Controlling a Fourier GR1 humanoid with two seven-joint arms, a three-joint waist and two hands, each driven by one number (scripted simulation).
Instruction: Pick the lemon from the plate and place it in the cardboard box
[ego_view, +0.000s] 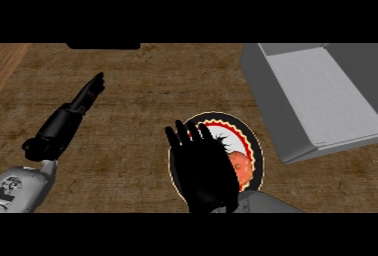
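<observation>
Right hand hangs over the plate, its black fingers straight and spread a little, pointing toward the far edge of the counter; it grips nothing. Its palm and fingers cover the left and middle part of the plate, so only the right side of the plate shows: a dark rim with a red zigzag ring and a white centre. On that visible part, just beside the hand's right edge, lies a round orange-red fruit, which is the thing on the plate in the place of the lemon; its colour reads more orange than yellow. Whether the hand touches the fruit cannot be told, since the hand hides the fruit's left side.

To the right and farther away stands the box, grey in this view, with an open top and a pale inner floor; it is well apart from the plate.

Left hand rests at the left of the view, above the brown wooden counter, fingers straight and together, pointing up and away, holding nothing
</observation>
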